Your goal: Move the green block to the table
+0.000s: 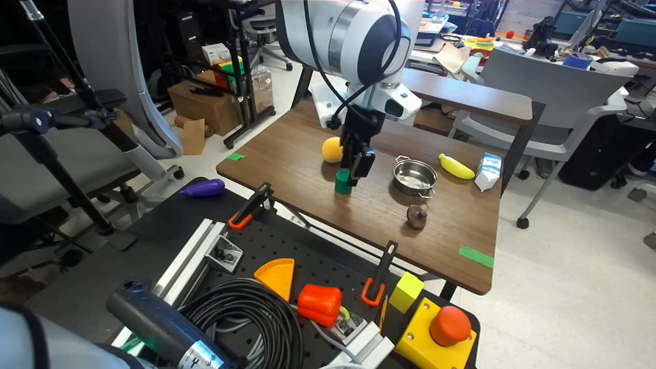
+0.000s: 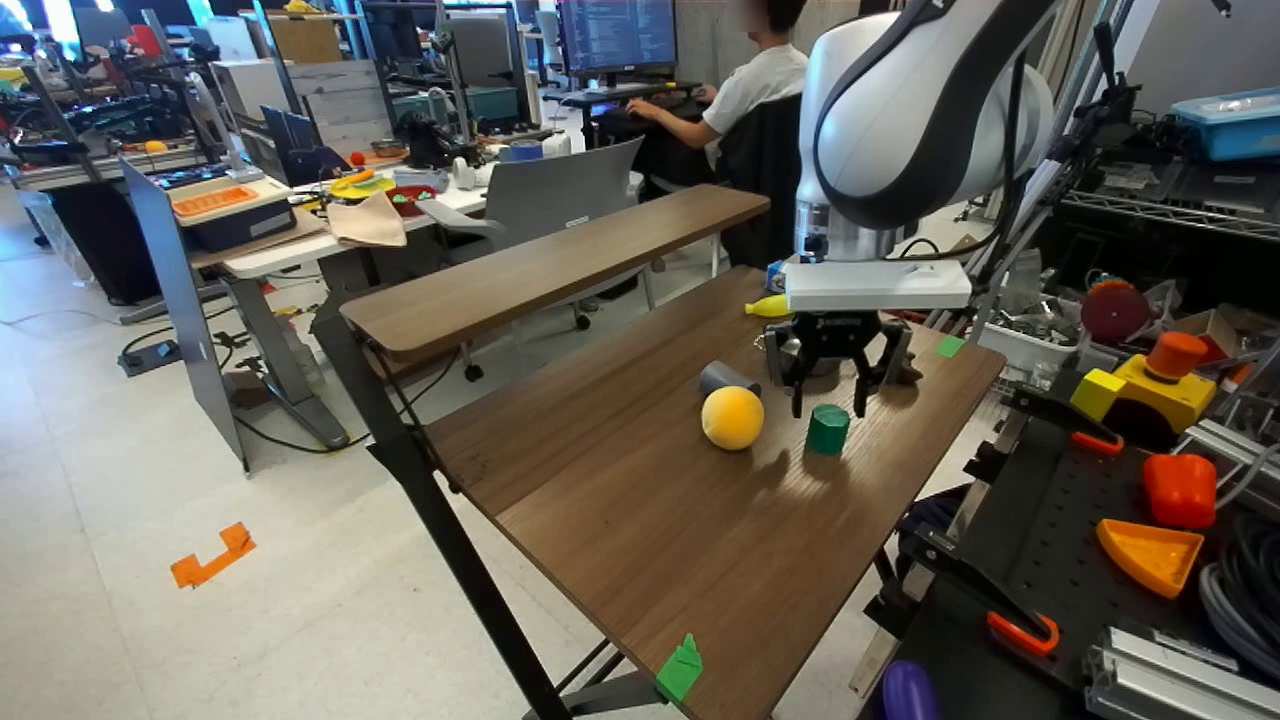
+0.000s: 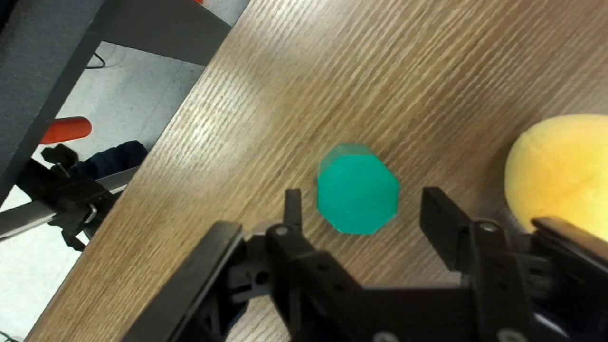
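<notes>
Green block (image 2: 827, 432) is already set on the table (image 2: 640, 500); nothing is gripped by the spread claw (image 2: 829, 403), so only its withdrawal is judged left.

Silver metal two-handled pot (image 1: 414, 180), open top; brown mushroom-shaped piece (image 1: 416, 217) sits near it. Smooth yellow banana (image 1: 456, 167) just beside blue-and-white carton (image 1: 488, 172). In an exterior view, grey cylinder (image 2: 722, 378) lies partly behind yellow-orange ball (image 2: 732, 418). On black perforated board (image 1: 310, 259): orange wedge (image 1: 277, 277), red bell pepper (image 1: 319, 306), coiled black cable (image 1: 284, 323).
</notes>
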Controlling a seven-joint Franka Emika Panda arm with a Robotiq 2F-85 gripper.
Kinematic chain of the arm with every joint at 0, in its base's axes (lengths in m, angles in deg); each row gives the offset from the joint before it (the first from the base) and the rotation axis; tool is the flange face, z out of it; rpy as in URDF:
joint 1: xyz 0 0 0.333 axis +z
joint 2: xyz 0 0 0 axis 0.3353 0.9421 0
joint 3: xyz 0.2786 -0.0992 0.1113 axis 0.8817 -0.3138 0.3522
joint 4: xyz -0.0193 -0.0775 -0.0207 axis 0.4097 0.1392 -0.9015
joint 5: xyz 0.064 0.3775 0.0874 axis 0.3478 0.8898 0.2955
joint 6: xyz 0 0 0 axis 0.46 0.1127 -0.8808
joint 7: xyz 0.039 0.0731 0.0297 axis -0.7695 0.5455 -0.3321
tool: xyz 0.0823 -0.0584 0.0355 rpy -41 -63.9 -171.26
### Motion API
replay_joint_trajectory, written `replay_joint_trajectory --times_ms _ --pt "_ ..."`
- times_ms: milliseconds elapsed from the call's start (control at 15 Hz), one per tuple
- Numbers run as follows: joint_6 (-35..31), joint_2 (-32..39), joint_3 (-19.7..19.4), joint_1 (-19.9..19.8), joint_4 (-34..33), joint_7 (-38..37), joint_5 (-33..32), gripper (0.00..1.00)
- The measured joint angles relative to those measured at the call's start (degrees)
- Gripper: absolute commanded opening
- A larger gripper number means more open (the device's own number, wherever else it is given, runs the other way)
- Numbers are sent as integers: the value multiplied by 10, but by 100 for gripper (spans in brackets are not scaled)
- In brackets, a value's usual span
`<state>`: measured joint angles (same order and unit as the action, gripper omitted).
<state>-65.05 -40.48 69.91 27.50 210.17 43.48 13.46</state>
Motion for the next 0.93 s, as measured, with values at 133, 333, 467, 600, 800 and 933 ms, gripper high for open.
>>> replay_joint_trajectory --times_ms 133,333,467,600,800,933 --pt "0 0 0 0 -1 0 0 100" --pt "-2 -1 0 0 -3 0 0 100" --pt "-2 -9 0 0 -1 0 0 100" --pt "-2 -30 -1 0 7 0 -2 100" --pt "-1 -78 -3 0 32 0 -6 100" --pt "-1 -92 -3 0 43 0 -6 100"
